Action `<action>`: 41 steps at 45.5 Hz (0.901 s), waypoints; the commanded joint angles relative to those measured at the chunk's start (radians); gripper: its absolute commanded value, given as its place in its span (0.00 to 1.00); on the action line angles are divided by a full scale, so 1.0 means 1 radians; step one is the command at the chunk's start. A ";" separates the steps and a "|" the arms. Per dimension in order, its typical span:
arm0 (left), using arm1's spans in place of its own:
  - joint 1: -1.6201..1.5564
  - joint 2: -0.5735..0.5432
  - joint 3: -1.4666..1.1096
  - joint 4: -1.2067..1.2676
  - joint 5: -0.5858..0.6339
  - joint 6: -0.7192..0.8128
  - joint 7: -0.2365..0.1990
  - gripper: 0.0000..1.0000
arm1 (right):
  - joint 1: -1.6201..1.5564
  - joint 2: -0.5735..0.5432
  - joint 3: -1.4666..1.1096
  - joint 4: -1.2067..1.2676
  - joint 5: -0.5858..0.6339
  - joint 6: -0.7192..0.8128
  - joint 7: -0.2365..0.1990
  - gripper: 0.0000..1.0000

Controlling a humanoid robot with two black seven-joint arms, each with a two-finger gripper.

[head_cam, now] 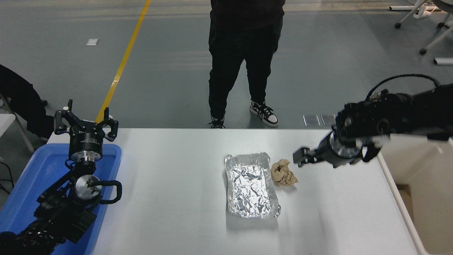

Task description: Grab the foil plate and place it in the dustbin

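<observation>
The foil plate (251, 186), a crinkled silver tray, lies flat on the white table (170, 198), right of centre. My right gripper (300, 156) hangs in the air above the table, to the right of the plate's far end and apart from it, pointing left and seen edge-on. It holds nothing. The cream dustbin (421, 170) stands off the table's right edge, partly behind my right arm. My left gripper (85, 119) is parked open at the far left, above the blue tray.
A crumpled tan paper ball (283, 173) lies against the plate's right side, just below my right gripper. A blue tray (28, 177) sits at the table's left end. A person in black (244, 60) stands at the far side.
</observation>
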 commanded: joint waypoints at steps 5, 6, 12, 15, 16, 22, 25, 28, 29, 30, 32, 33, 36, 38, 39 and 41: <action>0.000 0.000 -0.001 0.000 -0.001 0.002 -0.003 0.99 | 0.256 0.078 0.043 0.103 0.110 0.101 0.001 1.00; 0.000 0.000 -0.001 0.000 -0.001 0.002 -0.003 0.99 | 0.256 0.085 0.045 0.103 0.115 0.098 0.001 1.00; 0.000 0.000 -0.001 0.000 -0.001 0.002 -0.003 0.99 | 0.291 0.115 0.072 0.102 0.133 0.095 0.001 1.00; 0.000 0.000 -0.001 0.000 -0.001 0.002 -0.003 0.99 | 0.320 0.115 0.101 0.102 0.135 0.107 0.001 1.00; 0.000 0.000 -0.001 0.000 -0.001 0.002 -0.003 0.99 | 0.329 0.115 0.109 0.102 0.135 0.112 0.001 1.00; 0.000 0.000 -0.001 0.000 -0.001 0.002 -0.003 0.99 | 0.377 0.107 0.121 0.102 0.135 0.172 0.001 1.00; 0.000 0.000 -0.001 0.000 -0.001 0.002 -0.003 0.99 | 0.386 0.101 0.127 0.100 0.135 0.205 0.001 1.00; 0.000 0.000 -0.001 0.000 -0.001 0.002 -0.003 0.99 | 0.382 0.096 0.127 0.093 0.133 0.210 0.003 1.00; 0.000 0.000 -0.001 0.000 -0.001 0.002 -0.003 0.99 | 0.376 0.096 0.127 0.090 0.133 0.210 0.001 1.00; 0.000 0.000 -0.001 0.000 -0.001 0.002 -0.003 0.99 | 0.370 0.096 0.127 0.086 0.130 0.210 0.001 1.00; 0.000 0.000 -0.001 0.000 -0.001 0.002 -0.003 0.99 | 0.359 0.096 0.126 0.070 0.120 0.210 0.000 1.00; 0.000 0.000 0.001 0.000 -0.001 0.002 -0.003 0.99 | 0.350 0.096 0.124 0.056 0.115 0.210 0.000 1.00; 0.000 0.000 0.001 0.000 -0.001 0.002 -0.003 0.99 | 0.320 0.093 0.120 -0.045 0.112 0.213 0.000 1.00; 0.000 0.000 0.001 0.000 -0.001 0.000 -0.003 0.99 | 0.302 0.095 0.114 -0.113 0.110 0.222 0.000 1.00; 0.000 0.000 0.001 0.000 -0.001 0.000 -0.003 0.99 | 0.287 0.096 0.109 -0.140 0.109 0.233 0.000 1.00; 0.000 0.000 0.001 0.000 -0.001 0.000 -0.003 0.99 | 0.268 0.095 0.104 -0.167 0.101 0.262 0.000 1.00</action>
